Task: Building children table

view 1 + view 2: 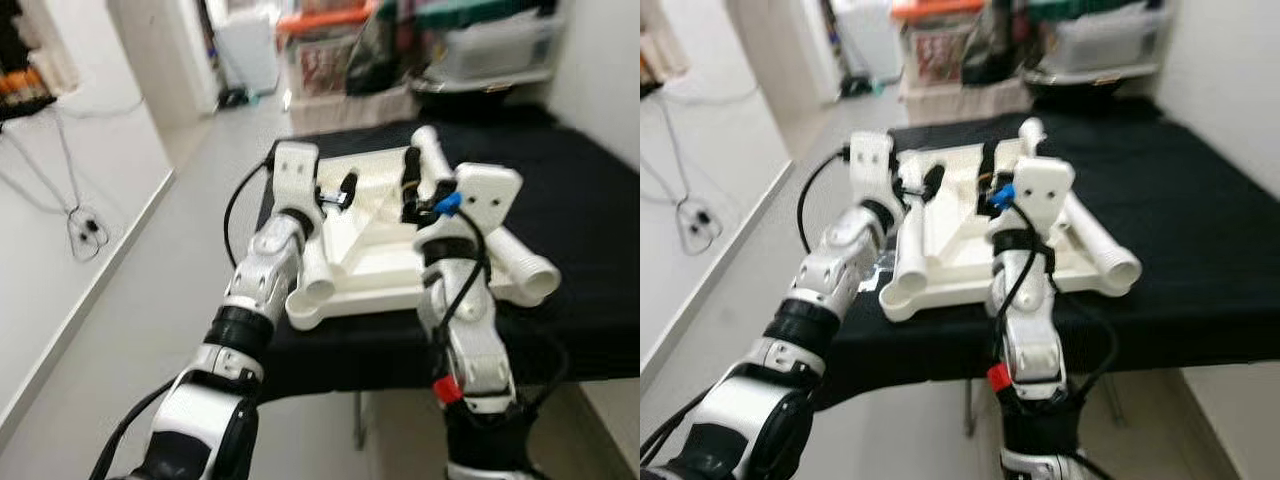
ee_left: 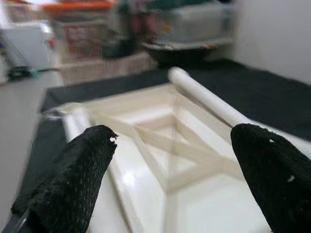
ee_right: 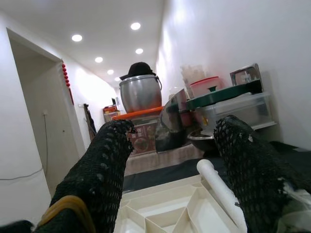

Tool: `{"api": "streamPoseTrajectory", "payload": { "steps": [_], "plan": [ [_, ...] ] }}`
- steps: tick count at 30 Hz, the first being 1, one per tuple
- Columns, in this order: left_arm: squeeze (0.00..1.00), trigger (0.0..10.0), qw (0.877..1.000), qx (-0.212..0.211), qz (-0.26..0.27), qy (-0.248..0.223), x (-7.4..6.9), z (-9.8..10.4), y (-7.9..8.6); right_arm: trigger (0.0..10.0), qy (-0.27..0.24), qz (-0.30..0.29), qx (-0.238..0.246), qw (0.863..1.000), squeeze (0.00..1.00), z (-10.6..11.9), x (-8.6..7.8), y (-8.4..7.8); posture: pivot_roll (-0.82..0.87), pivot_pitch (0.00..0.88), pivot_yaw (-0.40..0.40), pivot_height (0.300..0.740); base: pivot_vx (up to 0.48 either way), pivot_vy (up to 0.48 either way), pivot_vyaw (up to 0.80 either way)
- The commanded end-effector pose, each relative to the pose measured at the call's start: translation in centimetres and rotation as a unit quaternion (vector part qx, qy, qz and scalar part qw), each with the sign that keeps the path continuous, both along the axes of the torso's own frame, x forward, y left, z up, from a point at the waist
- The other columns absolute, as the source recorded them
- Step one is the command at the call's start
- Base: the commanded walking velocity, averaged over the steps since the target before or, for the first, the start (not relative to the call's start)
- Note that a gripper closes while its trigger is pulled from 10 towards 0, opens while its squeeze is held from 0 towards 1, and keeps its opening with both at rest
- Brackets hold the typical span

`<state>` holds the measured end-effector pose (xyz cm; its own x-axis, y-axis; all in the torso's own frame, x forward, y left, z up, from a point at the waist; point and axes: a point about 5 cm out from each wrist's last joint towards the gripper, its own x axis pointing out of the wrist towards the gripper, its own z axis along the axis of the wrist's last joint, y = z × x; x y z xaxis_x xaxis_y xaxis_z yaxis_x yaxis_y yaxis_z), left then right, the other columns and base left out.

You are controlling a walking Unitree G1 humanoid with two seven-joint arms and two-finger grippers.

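Left eye view: a white plastic children's table (image 1: 375, 255) lies upside down on a black-covered work surface (image 1: 570, 200) at centre frame, its ribbed underside facing up. Tubular legs (image 1: 520, 262) lie against its sides, one open tube end pointing toward the lower right, another at the table's near left corner.

Left gripper (image 1: 340, 192) sits over the upper-left part of the underside. Left wrist view shows its two black fingers (image 2: 73, 179) spread wide apart with nothing between them, the ribbed panel visible through the gap.

Right gripper (image 1: 410, 190) is over the upper-centre of the underside, beside a white leg (image 3: 221, 191) along the right edge. Right wrist view shows its fingers (image 3: 104, 179) likewise well apart and holding nothing.

Background, top of frame: storage boxes (image 1: 490, 45) and a steel pot (image 3: 141, 92) on shelving. Grey floor (image 1: 150, 300) and a wall cable (image 1: 85, 225) occupy the left side.
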<state>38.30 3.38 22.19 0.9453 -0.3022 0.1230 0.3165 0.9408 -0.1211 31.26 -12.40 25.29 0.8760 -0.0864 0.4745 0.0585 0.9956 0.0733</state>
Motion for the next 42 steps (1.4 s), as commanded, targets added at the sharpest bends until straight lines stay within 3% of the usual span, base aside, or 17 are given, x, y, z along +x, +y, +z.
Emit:
{"api": "streamPoseTrajectory", "payload": {
  "steps": [1,3,4,9,15,21,29,32,34,42],
  "plan": [
    [0.00,10.0,0.999,-0.011,0.018,0.038,-0.6,-1.7,-0.7,10.0,0.020,-0.001,-0.003,1.000,0.00,-0.7,0.3,0.3,0.00,0.017,0.145,0.740,0.000,0.000,0.00],
    [0.00,10.0,0.999,-0.019,0.024,0.045,-0.8,-2.0,-1.2,10.0,0.021,-0.002,-0.002,1.000,0.00,-0.7,0.4,0.2,0.00,0.020,0.145,0.740,0.000,0.000,0.00],
    [0.00,10.0,0.999,-0.021,0.024,0.036,-1.4,-2.2,-2.2,10.0,0.026,-0.002,-0.003,1.000,0.00,-0.9,0.5,0.2,0.02,0.032,0.133,0.740,0.000,0.000,0.00],
    [0.00,10.0,0.999,-0.039,0.009,0.008,-2.1,-1.7,-3.3,10.0,0.037,0.003,0.002,0.999,0.00,-1.4,0.6,0.6,0.03,0.060,0.126,0.740,0.000,0.000,0.00],
    [0.00,10.0,0.998,-0.027,0.026,-0.041,-2.2,-0.3,-2.7,10.0,0.040,0.008,0.000,0.999,0.00,-1.5,0.4,0.7,0.03,0.072,0.118,0.740,0.000,0.000,0.00],
    [0.00,10.0,0.998,-0.049,0.033,-0.018,-3.3,-0.6,-3.1,10.0,0.043,0.001,-0.006,0.999,0.00,-1.7,0.5,0.2,0.03,0.069,0.104,0.740,0.000,0.000,0.00],
    [0.00,10.0,0.997,-0.047,0.053,-0.037,-5.0,-0.5,-3.9,10.0,0.054,-0.009,-0.013,0.998,0.00,-2.4,1.1,-0.6,0.04,0.051,0.091,0.740,0.000,0.000,0.00],
    [0.00,10.0,0.995,-0.061,0.083,-0.012,-6.0,-2.3,-3.6,10.0,0.062,-0.014,-0.018,0.998,0.00,-3.0,1.4,-1.0,0.04,0.037,0.087,0.740,0.000,0.000,0.00],
    [0.00,10.0,0.995,-0.061,0.083,-0.012,-6.0,-2.3,-3.6,10.0,0.062,-0.014,-0.018,0.998,0.00,-3.0,1.4,-1.0,0.04,0.037,0.087,0.740,0.000,0.000,0.00],
    [0.00,10.0,0.995,-0.074,0.066,0.021,-8.8,-3.3,-5.3,10.0,0.075,-0.026,-0.027,0.996,0.00,-4.0,1.5,-2.1,0.04,0.018,0.086,0.740,0.000,0.000,0.00]
  ]
}}
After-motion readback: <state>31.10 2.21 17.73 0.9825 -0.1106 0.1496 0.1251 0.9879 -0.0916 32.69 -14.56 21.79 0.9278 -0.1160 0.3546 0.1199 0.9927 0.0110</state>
